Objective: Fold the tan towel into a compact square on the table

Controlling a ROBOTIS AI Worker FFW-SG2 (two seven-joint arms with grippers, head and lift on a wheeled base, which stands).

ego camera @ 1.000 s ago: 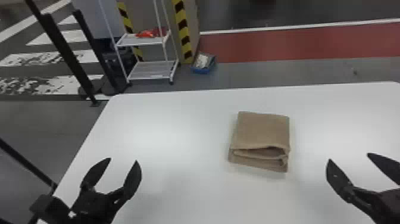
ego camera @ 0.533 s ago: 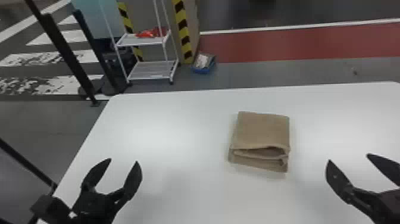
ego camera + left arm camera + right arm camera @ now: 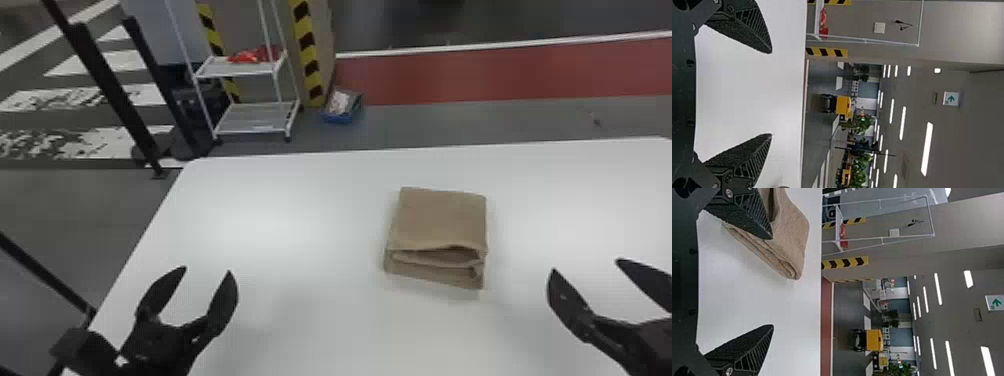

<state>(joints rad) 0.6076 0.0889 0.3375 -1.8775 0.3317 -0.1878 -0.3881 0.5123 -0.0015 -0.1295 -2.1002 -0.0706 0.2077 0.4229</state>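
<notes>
There is one tan, soft fabric towel [image 3: 440, 217], folded into a layered, roughly square packet, lying on one white, smooth-topped table [image 3: 300, 215]. Its open, gaping folds point to 6 o'clock, toward the robot; the smooth folded top lies toward 12. Its slightly longer axis runs close to 12-to-6, the near end leaning a touch toward 7.

Two black, two-fingered grippers are over the table, both well apart from the towel. From the towel, the left gripper [image 3: 207, 268] is toward 8 o'clock, released, its fingers spread around nothing. The right gripper [image 3: 586, 265] is toward 4 o'clock, likewise released and holding nothing.

Beyond the table, one white metal cart [image 3: 257, 117] with two shelves stands toward 10 o'clock from the towel.
</notes>
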